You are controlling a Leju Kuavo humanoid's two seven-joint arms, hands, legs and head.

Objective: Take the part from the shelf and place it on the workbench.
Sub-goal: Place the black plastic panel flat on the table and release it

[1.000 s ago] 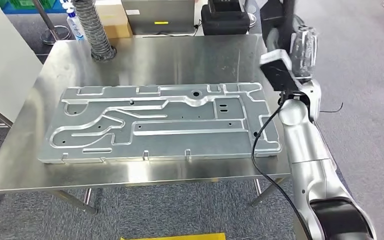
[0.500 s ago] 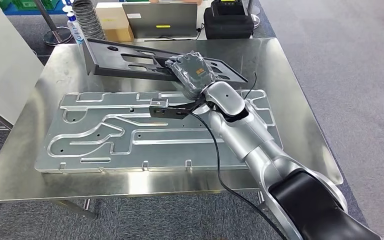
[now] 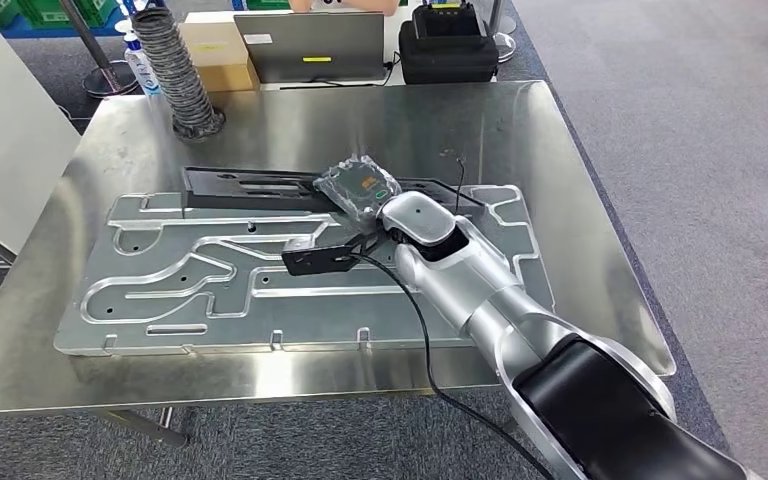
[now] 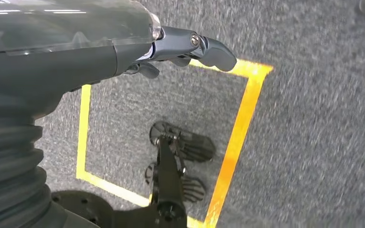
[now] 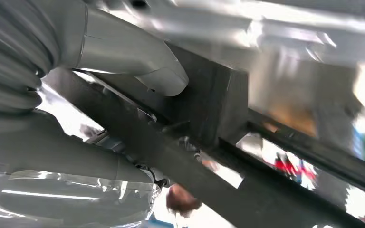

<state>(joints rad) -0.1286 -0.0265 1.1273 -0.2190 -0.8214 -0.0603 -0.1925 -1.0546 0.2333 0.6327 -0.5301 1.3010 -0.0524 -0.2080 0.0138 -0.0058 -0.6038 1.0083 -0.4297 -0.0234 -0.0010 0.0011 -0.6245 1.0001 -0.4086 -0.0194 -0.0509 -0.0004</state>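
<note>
While the right hand [image 3: 358,187] grips the black part [image 3: 250,187], placement is underway.
Next: lower flat onto workbench [image 3: 520,120], release; left hand [image 4: 123,47] hangs loosely spread.

Workshop: steel workbench [image 3: 580,200], machined aluminium plate [image 3: 210,290].

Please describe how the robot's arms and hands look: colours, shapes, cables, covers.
The right arm is silver, rounded segments with a black section nearer the body; a black cable runs along it. The right hand is dark grey, wrapped in clear plastic film, with an orange mark. The left hand has a grey ribbed cover, a clear glossy wrap and dark grey fingers.
</note>
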